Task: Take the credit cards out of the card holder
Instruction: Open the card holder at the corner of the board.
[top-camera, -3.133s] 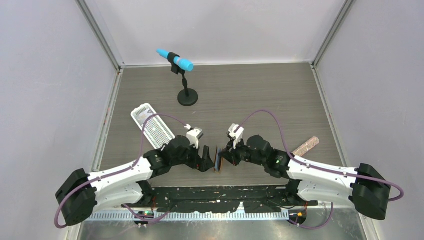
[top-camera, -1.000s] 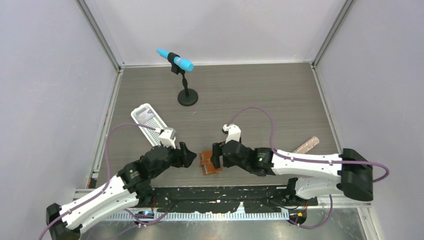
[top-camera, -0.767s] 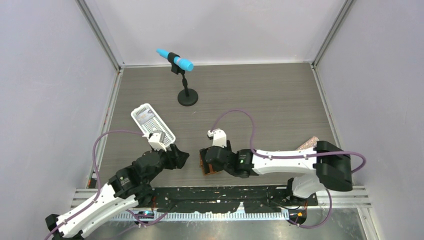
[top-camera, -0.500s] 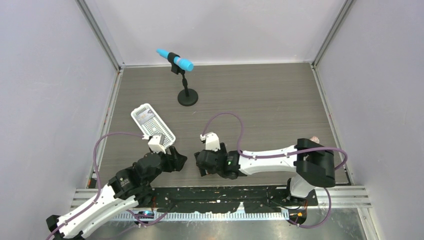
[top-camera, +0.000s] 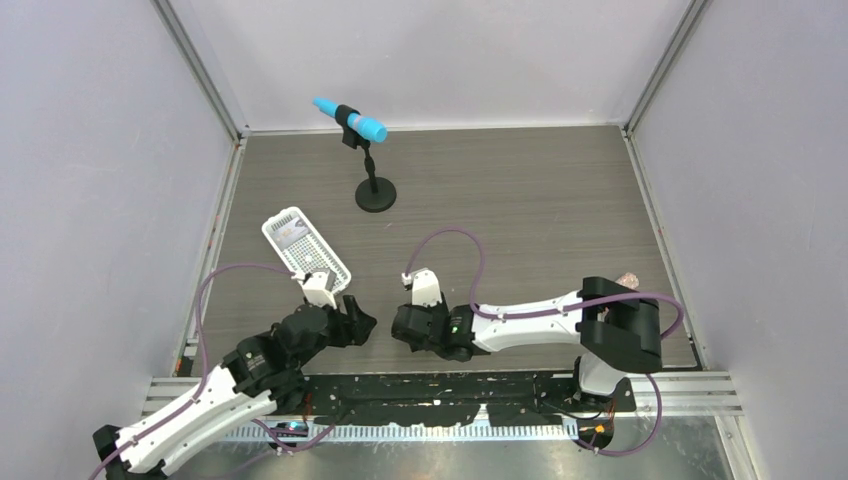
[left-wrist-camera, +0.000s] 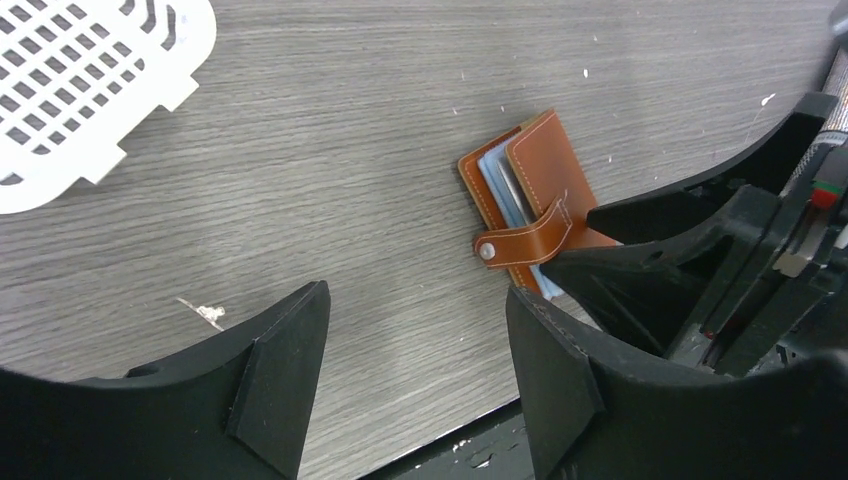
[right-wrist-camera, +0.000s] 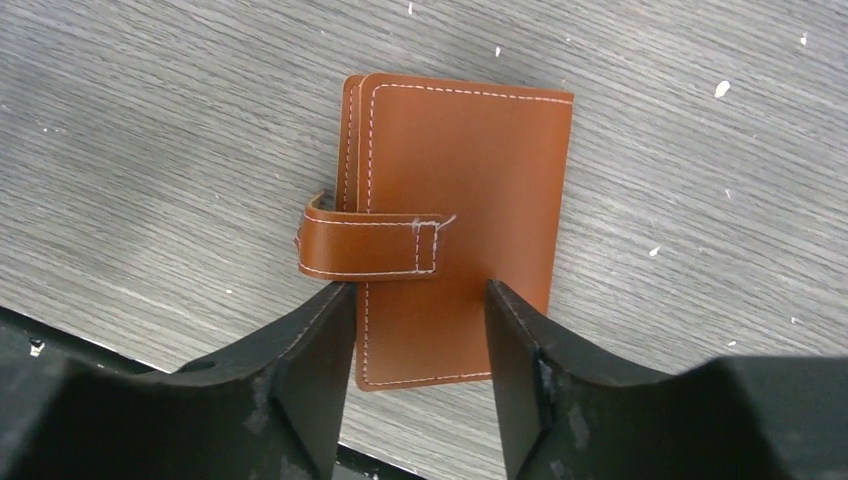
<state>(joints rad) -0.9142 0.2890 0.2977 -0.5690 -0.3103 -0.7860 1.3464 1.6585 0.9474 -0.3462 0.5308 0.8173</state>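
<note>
The card holder (right-wrist-camera: 460, 170), tan-brown leather, lies flat and folded on the table near its front edge, with its snap tab (right-wrist-camera: 365, 245) across the cover. In the left wrist view the card holder (left-wrist-camera: 535, 180) shows pale blue edges (left-wrist-camera: 497, 182) between its covers; I cannot tell credit cards from pockets there. My right gripper (right-wrist-camera: 415, 350) hovers over the holder's near end, jaws apart and narrower than the holder. My left gripper (left-wrist-camera: 415, 380) stands open just left of it, over bare table. From above, the right gripper (top-camera: 398, 325) hides the holder beside the left gripper (top-camera: 352, 318).
A white perforated tray (top-camera: 305, 245) lies at the left behind my left arm, with a pale flat piece at its far end. A blue microphone on a black stand (top-camera: 375, 195) stands further back. The table's front edge (right-wrist-camera: 60, 345) runs right below the holder.
The holder, earlier held upright between both grippers, now lies flat. The right arm has swung left over it and its jaws have widened. The left arm has drawn back leftward.
</note>
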